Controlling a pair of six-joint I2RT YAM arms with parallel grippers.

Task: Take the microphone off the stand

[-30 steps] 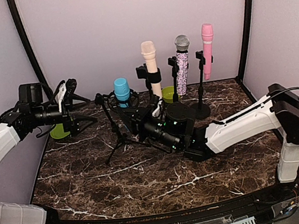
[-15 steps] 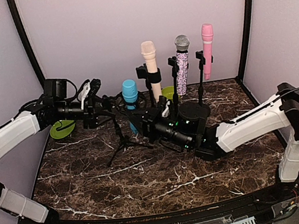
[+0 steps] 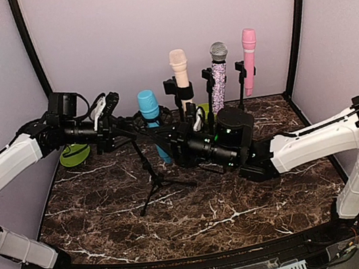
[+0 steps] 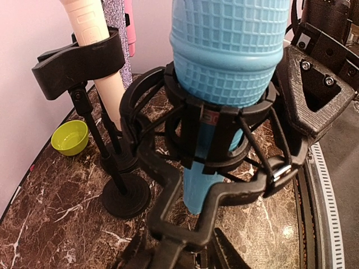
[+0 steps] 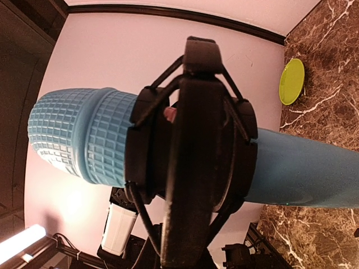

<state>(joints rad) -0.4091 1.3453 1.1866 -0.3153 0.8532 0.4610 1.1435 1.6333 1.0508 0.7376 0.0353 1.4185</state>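
The blue microphone (image 3: pixel 147 105) sits upright in a black shock mount (image 4: pixel 219 129) on top of a tripod stand (image 3: pixel 154 183). My left gripper (image 3: pixel 115 122) reaches in from the left. Its fingers are shut on the mount's forked stem (image 4: pixel 171 246) just below the microphone (image 4: pixel 224 50). My right gripper (image 3: pixel 169 140) comes in from the right at the mount. It is shut on the mount's ring (image 5: pixel 190 140), and its fingertips are lost in the dark there. The blue microphone body (image 5: pixel 314 168) runs across the right wrist view.
Behind stand three more microphones on stands: beige (image 3: pixel 179 66), glittery (image 3: pixel 219 73) and pink (image 3: pixel 248 52). The beige one's clip (image 4: pixel 78 61) is close behind and to the right of the mount. Green bowls sit at the back left (image 3: pixel 72 155) and back centre (image 3: pixel 202 110).
My left gripper came in from the left and closed on the mount's stem. The right arm shifted right, and the stand with the microphone moved and tilted with it.
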